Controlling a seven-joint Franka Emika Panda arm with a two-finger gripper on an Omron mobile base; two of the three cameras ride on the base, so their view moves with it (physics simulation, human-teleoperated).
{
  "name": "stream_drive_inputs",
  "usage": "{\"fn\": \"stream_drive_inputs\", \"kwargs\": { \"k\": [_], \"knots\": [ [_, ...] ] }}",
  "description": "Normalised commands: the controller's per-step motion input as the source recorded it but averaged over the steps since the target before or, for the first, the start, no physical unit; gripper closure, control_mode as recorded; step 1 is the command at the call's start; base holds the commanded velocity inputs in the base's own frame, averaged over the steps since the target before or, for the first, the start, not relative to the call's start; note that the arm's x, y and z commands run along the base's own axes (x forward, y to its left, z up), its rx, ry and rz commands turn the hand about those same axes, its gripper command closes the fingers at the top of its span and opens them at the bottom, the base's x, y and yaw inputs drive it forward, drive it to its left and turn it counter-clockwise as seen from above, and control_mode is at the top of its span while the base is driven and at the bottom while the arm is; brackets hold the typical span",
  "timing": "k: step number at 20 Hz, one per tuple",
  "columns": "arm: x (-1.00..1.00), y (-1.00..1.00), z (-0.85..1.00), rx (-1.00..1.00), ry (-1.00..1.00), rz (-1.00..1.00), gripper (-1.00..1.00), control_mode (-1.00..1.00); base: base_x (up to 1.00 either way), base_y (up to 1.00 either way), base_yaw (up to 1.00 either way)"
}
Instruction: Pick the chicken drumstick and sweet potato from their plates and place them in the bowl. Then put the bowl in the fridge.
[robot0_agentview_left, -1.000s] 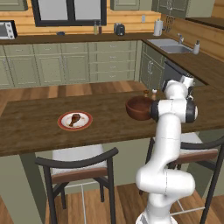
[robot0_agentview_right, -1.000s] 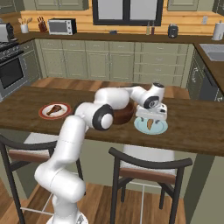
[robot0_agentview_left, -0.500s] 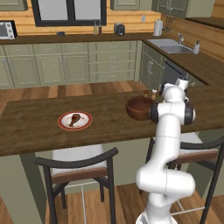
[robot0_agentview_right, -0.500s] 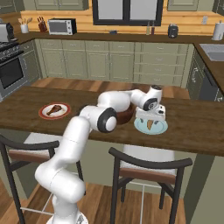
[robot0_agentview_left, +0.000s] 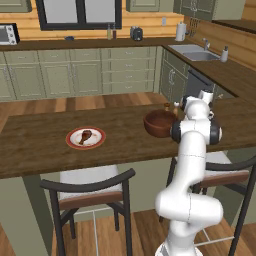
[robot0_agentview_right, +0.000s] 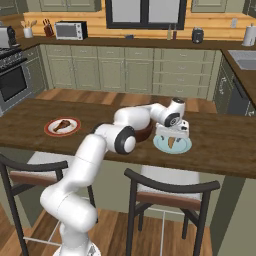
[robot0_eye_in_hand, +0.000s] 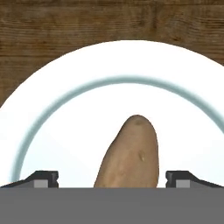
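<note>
Two-finger gripper (robot0_eye_in_hand: 112, 179), fingers spread apart, straddled the brown tapered sweet potato (robot0_eye_in_hand: 129, 153) on the pale teal-blue plate (robot0_eye_in_hand: 65, 113); firm, probably smooth-skinned, best gripped across its thick middle.

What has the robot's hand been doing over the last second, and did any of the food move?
The gripper has come lower over the sweet potato on the pale blue plate, open, one finger on each side. The potato, drumstick, red-rimmed plate and bowl stayed put.

microwave (robot0_agentview_right: 71, 30), knife block (robot0_agentview_right: 47, 27), sink (robot0_agentview_left: 194, 52) behind.
</note>
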Motion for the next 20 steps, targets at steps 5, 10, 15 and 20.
{"fn": "stream_drive_inputs", "kwargs": {
  "k": [5,10,15,20],
  "knots": [
    [-0.16,-0.02,-0.03,-0.02,0.00,0.00,1.00,-1.00,0.00,0.00,0.00],
    [-0.24,0.11,0.03,-0.03,-0.01,0.00,1.00,-1.00,0.00,0.00,0.00],
    [-0.43,0.20,0.77,-0.01,0.00,0.00,1.00,-1.00,0.00,0.00,0.00],
    [-0.91,0.52,0.87,-0.02,-0.03,0.02,1.00,-1.00,0.00,0.00,0.00]
  ]
}}
